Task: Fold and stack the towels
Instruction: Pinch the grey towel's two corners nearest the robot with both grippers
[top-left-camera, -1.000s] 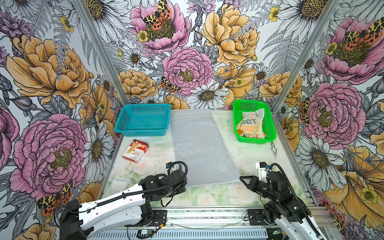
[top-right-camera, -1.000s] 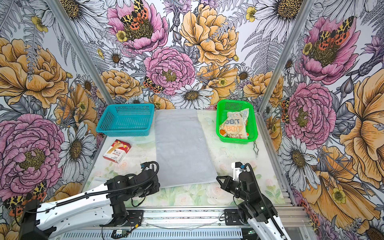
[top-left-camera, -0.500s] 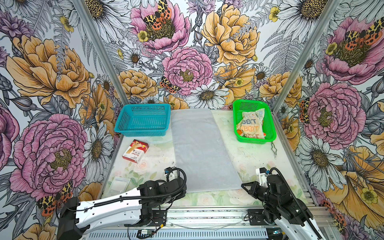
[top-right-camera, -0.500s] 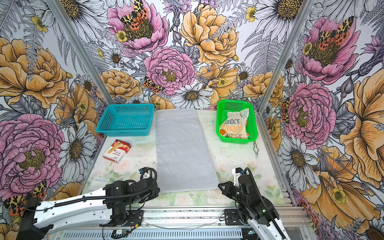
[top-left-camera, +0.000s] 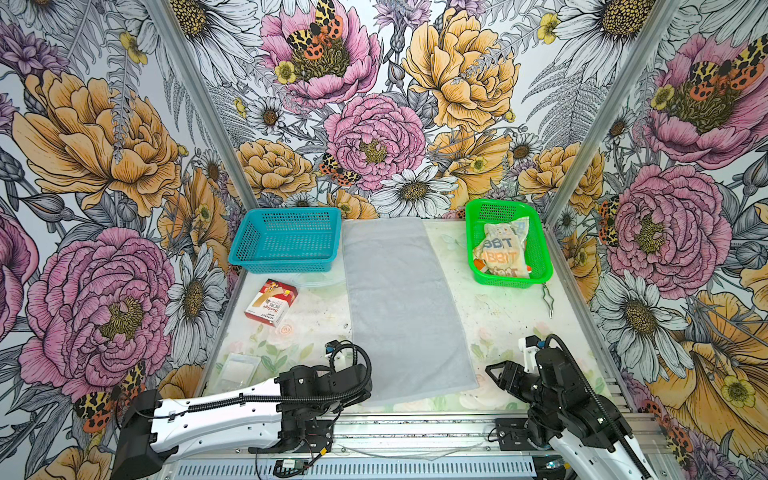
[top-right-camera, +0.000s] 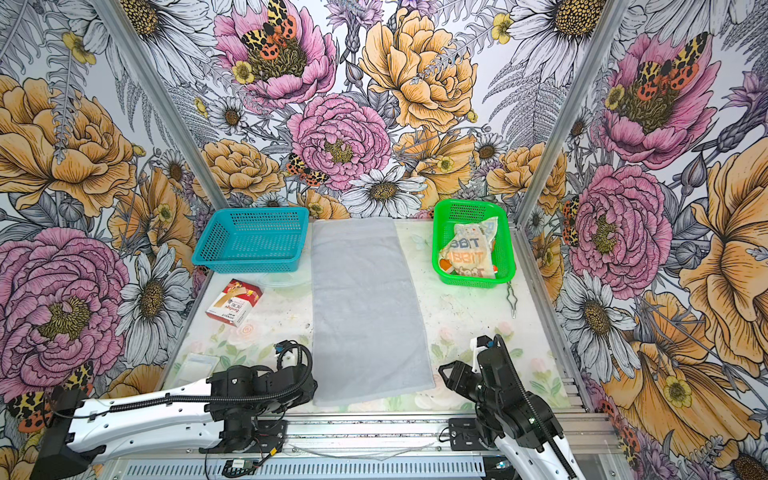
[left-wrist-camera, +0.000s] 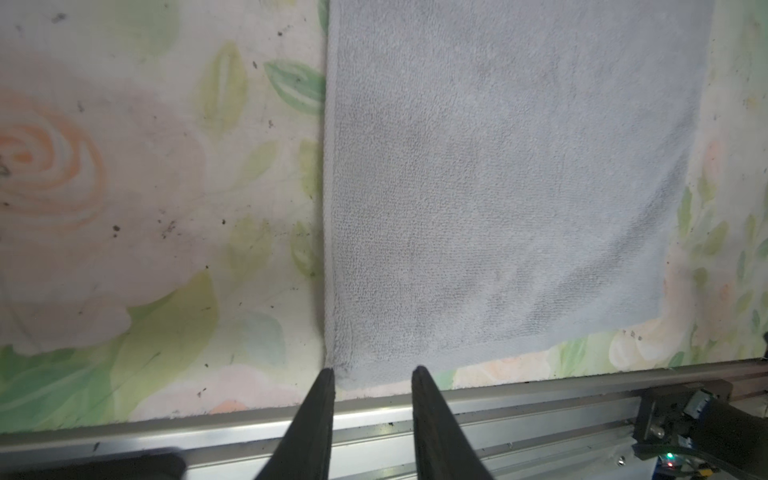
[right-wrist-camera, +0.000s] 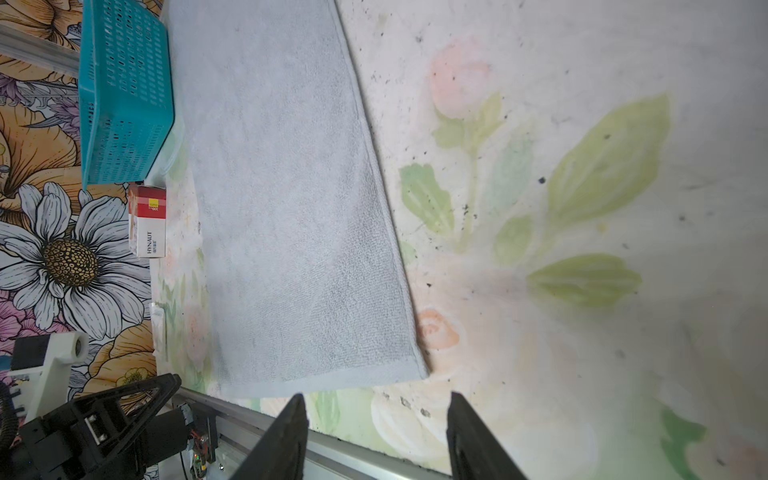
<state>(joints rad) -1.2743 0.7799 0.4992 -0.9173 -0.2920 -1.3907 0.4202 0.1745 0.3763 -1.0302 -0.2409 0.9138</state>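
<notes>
Two sets of jaws stand apart and empty: the left gripper (left-wrist-camera: 374, 370) and right gripper (right-wrist-camera: 378, 399) sit at the near corners of the grey towel (top-left-camera: 403, 307), spread flat on the table (top-left-camera: 498, 324); the cream towel (top-left-camera: 503, 249) lies crumpled in the green basket (top-left-camera: 513, 281).

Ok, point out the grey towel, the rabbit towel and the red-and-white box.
grey towel (top-left-camera: 405, 307): in a top view, the middle of its flat spread surface.
rabbit towel (top-left-camera: 500, 254): in a top view, its lettered upper face.
red-and-white box (top-right-camera: 233, 306): in a top view, the middle of its top face.
</notes>
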